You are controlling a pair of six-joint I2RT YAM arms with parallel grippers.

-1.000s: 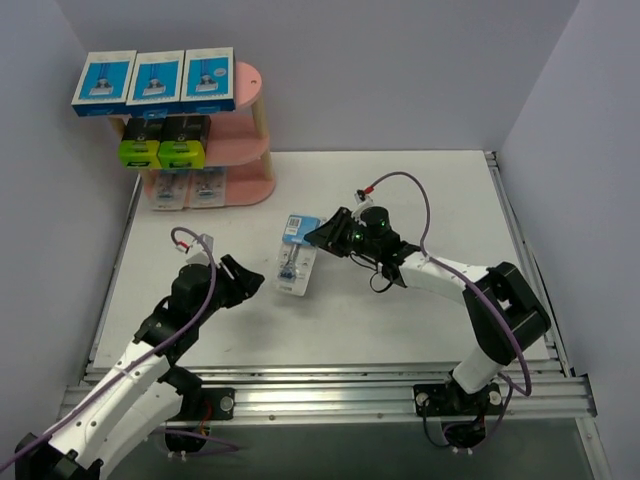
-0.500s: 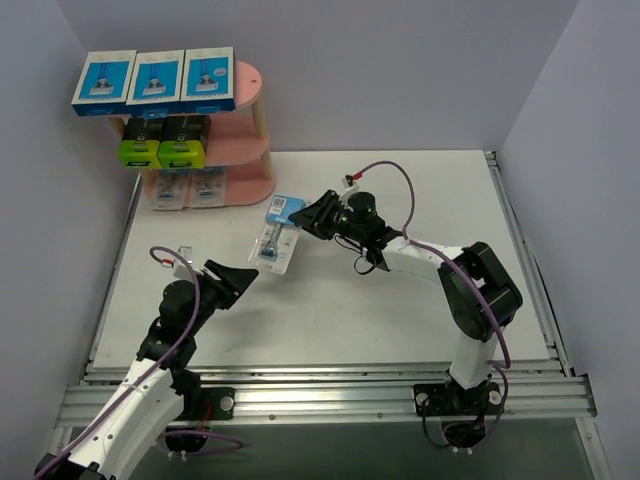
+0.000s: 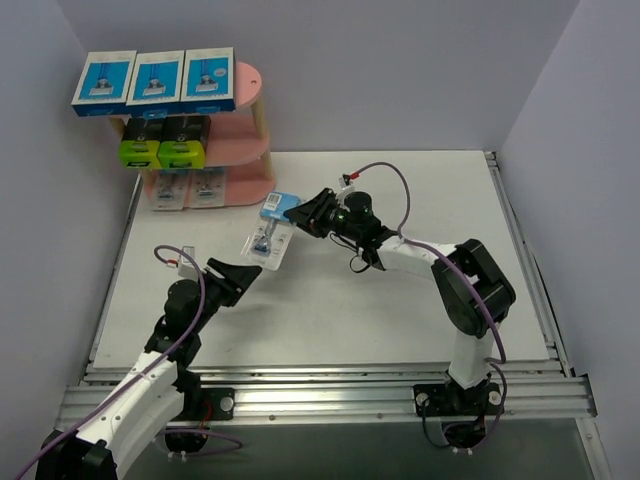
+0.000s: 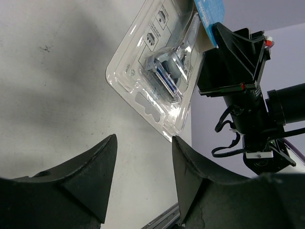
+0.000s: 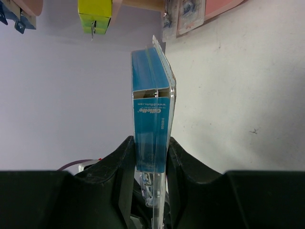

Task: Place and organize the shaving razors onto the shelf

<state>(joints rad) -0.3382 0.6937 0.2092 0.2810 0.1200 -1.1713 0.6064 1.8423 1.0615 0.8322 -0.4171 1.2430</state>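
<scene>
Over the table's left-middle: the right gripper (image 3: 300, 212) is clamped on the blue card end of a clear blister pack (image 3: 268, 240) — the pack is held at a tilt, its clear end lower and pointing toward the left arm. Whether that low end touches the table (image 3: 400, 300) cannot be told.
Right arm pose: stretched long and low from its base toward the shelf, elbow folded close above the base, wrist turned so the fingers pinch the card's two flat faces.
Left arm pose: drawn back at the near-left corner, forearm rising from the base, wrist aimed up and forward at the pack.
Left gripper (image 3: 240, 272): jaws apart with nothing between them — just short of the pack's clear end, not touching it.
Held pack and shelf: near the front right of the pink shelf (image 3: 250, 150), level with its bottom tier, not on it.
Top tier: three blue-and-white razor boxes (image 3: 155, 80) side by side.
Middle tier: two black boxes with lime-green ends (image 3: 165, 142) side by side.
Bottom tier: two shelved blister packs (image 3: 188, 188), lying flat, at the left.
</scene>
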